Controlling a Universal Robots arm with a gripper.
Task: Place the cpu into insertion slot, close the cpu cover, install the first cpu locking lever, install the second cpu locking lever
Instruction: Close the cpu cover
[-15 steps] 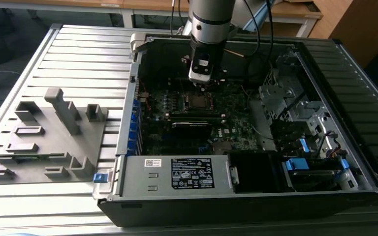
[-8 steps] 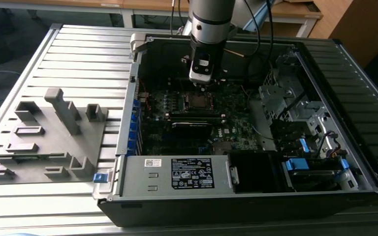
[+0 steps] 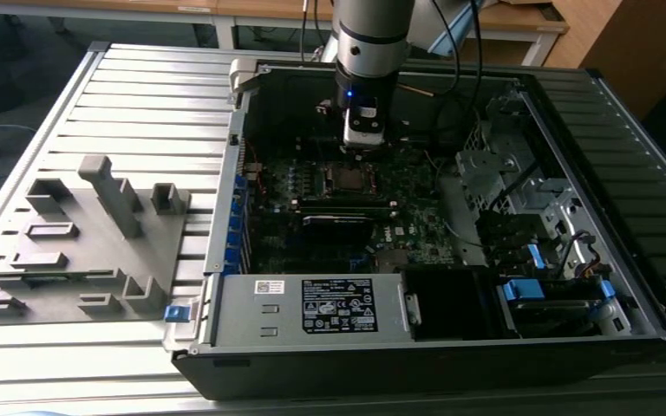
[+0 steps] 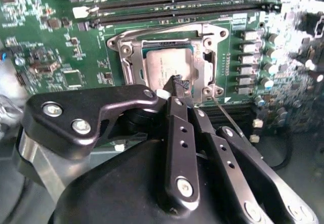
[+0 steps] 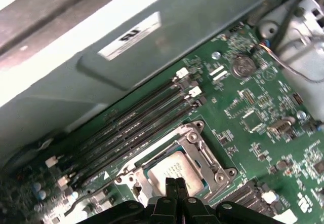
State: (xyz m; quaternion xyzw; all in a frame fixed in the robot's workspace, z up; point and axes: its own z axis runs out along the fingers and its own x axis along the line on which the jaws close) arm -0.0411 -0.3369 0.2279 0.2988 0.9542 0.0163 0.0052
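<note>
room: open above cpu cover point(image 4: 130, 64) | obstacles: memory slots point(image 4: 177, 3) just beside, case walls point(image 3: 240, 130) around

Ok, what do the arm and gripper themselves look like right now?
The arm is a silver-grey cylinder with black bands and a small blue light near the wrist. Black cables hang beside it. The gripper is matt black, with curved link plates joined by silver screws, ending in two slim, flat fingers.
</note>
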